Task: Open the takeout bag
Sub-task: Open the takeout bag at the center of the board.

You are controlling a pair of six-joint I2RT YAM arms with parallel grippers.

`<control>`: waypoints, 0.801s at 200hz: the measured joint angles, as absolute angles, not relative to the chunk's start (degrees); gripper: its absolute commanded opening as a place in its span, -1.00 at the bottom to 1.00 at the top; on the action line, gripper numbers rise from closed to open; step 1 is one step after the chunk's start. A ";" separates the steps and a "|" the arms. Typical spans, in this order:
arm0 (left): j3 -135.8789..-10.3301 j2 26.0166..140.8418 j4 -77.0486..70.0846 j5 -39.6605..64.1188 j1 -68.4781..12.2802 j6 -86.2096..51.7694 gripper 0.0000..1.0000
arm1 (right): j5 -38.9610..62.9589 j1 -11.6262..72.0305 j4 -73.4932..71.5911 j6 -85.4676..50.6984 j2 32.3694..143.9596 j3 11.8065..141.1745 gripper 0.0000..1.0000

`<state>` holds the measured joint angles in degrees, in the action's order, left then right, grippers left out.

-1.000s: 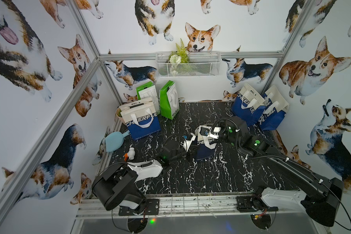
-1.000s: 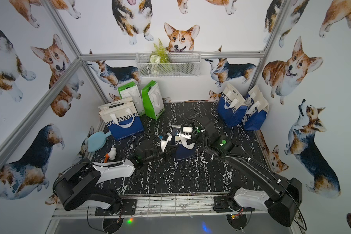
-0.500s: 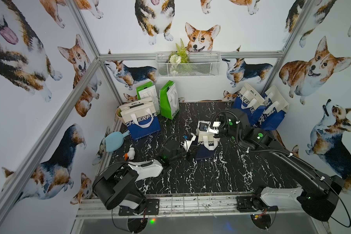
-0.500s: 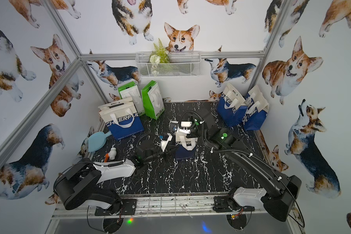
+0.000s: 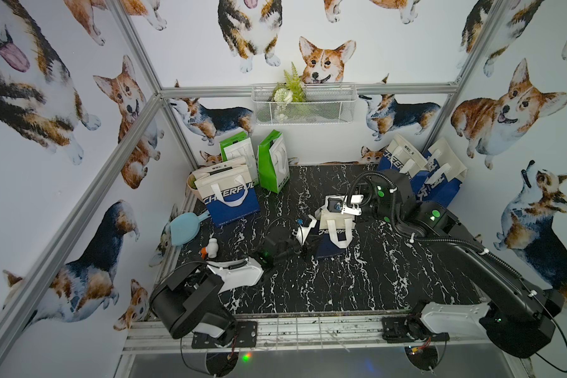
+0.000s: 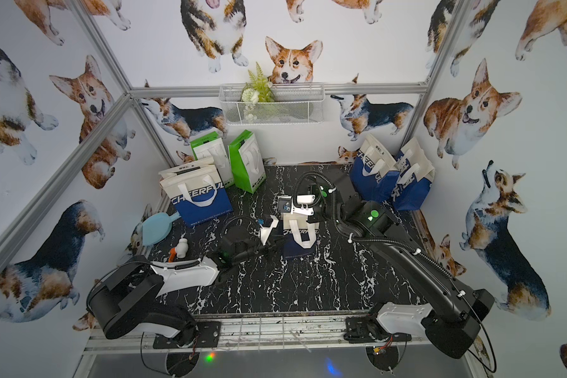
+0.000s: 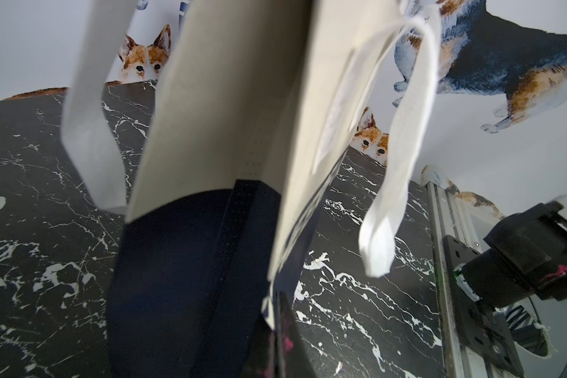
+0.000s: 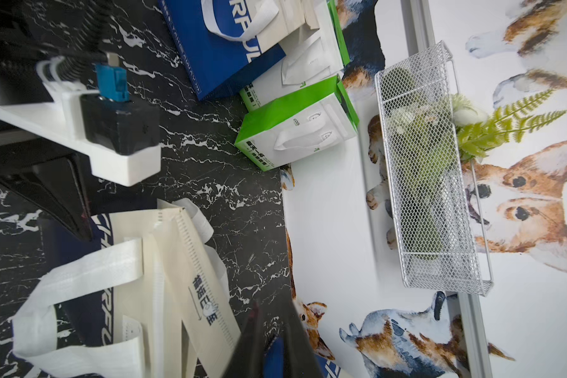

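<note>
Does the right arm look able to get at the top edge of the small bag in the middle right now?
Probably yes. The right arm hangs just beside the top of the small bag, jaws slightly parted, nothing between them. The left arm grips the bag's side, clear of that edge.

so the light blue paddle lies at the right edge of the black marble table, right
No, the light blue paddle lies at the left edge of the black marble table, beside the large blue and cream CHEERFUL bag. Both top views show it.
</note>
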<state>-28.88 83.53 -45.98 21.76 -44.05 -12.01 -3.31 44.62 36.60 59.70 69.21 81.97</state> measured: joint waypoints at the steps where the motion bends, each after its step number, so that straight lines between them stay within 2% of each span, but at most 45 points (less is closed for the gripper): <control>1: -28.88 83.53 -45.98 21.76 -44.05 -12.01 -1.00 | -3.22 44.56 36.62 59.66 69.17 81.95 -0.10; 15: -28.88 83.53 -45.95 21.76 -44.05 -12.01 -1.00 | -0.67 43.79 36.86 57.95 68.14 81.19 0.14; 30: -28.88 83.55 -45.95 21.76 -44.05 -12.01 -1.00 | 2.11 42.83 37.78 56.62 67.40 79.92 0.25; 45: -28.88 83.57 -45.95 21.76 -44.05 -12.01 -1.00 | 3.62 42.63 38.41 56.42 67.26 77.76 0.25; 49: -28.88 83.59 -45.95 21.76 -44.05 -12.01 -1.00 | 3.81 42.65 38.63 56.31 67.37 77.23 0.32; 88: -28.88 83.61 -45.98 21.78 -44.05 -12.01 -1.00 | 3.09 42.33 39.11 55.64 69.84 74.83 0.33; 160: -28.91 83.61 -45.98 21.78 -44.05 -12.01 -1.00 | 0.45 39.97 29.28 53.89 71.11 74.70 0.32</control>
<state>-28.91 83.61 -45.98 21.78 -44.05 -12.01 0.45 39.97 29.28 53.89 71.11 74.70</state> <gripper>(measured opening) 0.054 0.662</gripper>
